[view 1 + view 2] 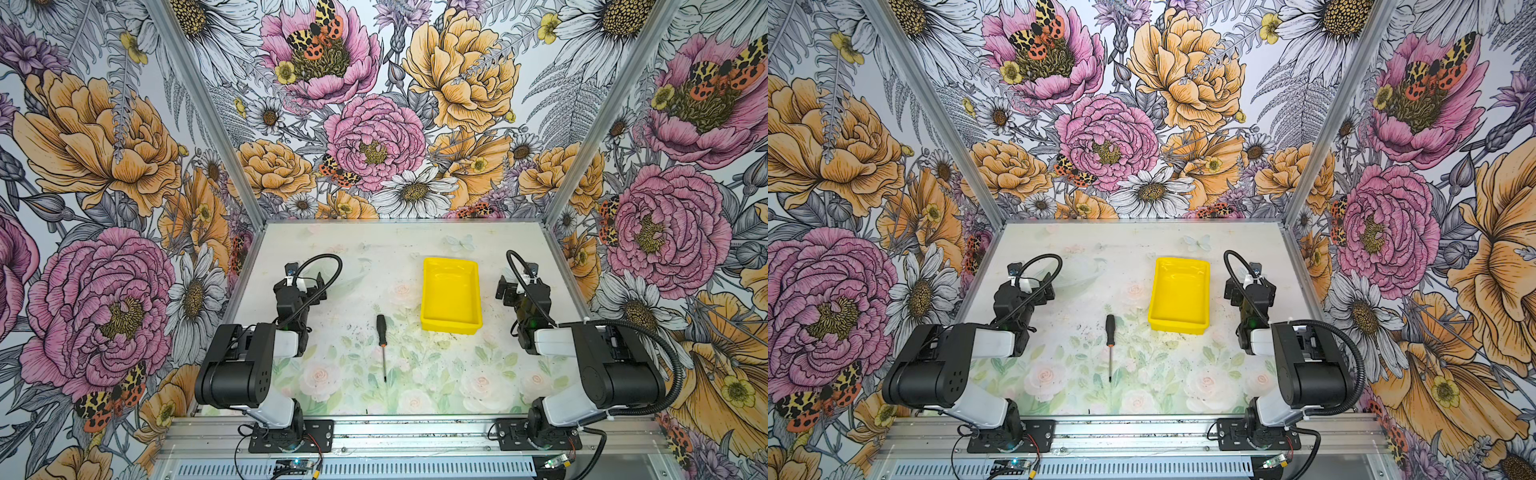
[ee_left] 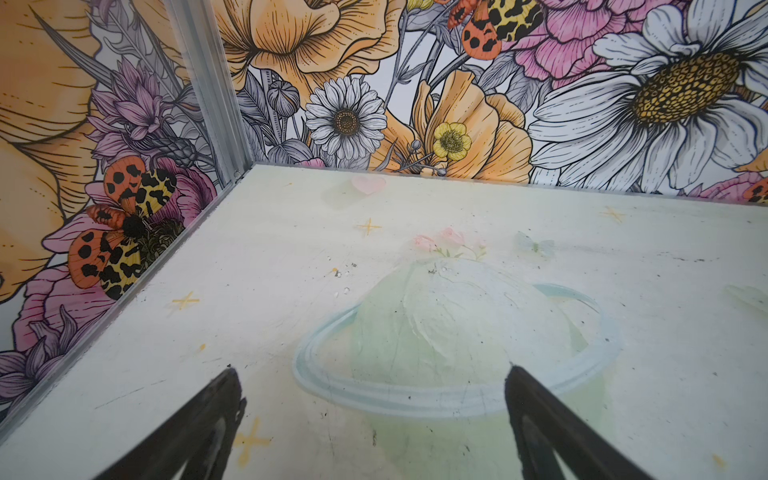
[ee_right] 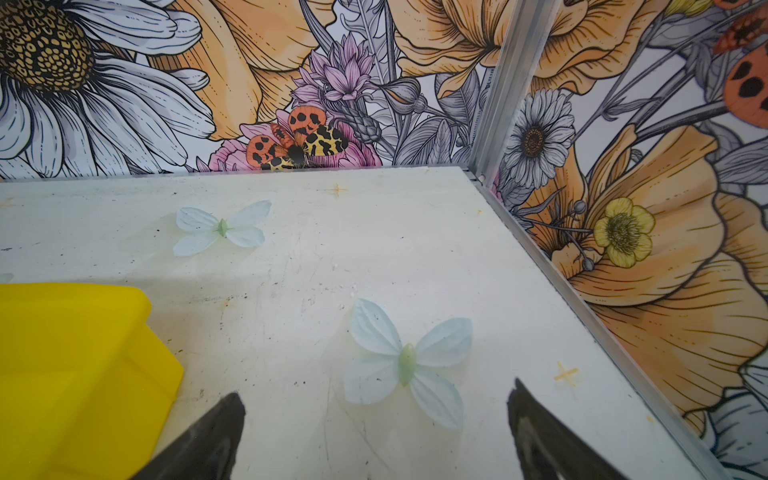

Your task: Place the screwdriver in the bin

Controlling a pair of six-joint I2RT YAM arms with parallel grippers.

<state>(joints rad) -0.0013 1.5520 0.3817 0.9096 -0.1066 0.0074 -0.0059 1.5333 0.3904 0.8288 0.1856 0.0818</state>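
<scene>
Plainly not yet in the bin (image 1: pixel 451 327) — the screwdriver (image 1: pixel 382 345) lies flat on the table (image 1: pixel 353 249) between the two arms in both top views. Its black handle points toward the back wall and its tip toward the robot's bases, near the bin's nearer left corner but apart from it. The left gripper (image 2: pixel 372 370) hangs over bare table off to the left, jaws spread wide and empty. The right gripper (image 3: pixel 376 388) hovers just beside the bin's right side, jaws likewise apart, holding nothing.

Trouble, if it comes, would likely start at the pick — the shaft is thin and sits flush on the surface, so fingers closing there could skid off it. The rounded handle may roll out of a pinch that lands off-centre. A tool gripped near one end could droop and catch the low rim on the way over. The bin looks light, and a nudge from the right gripper could shove it.
</scene>
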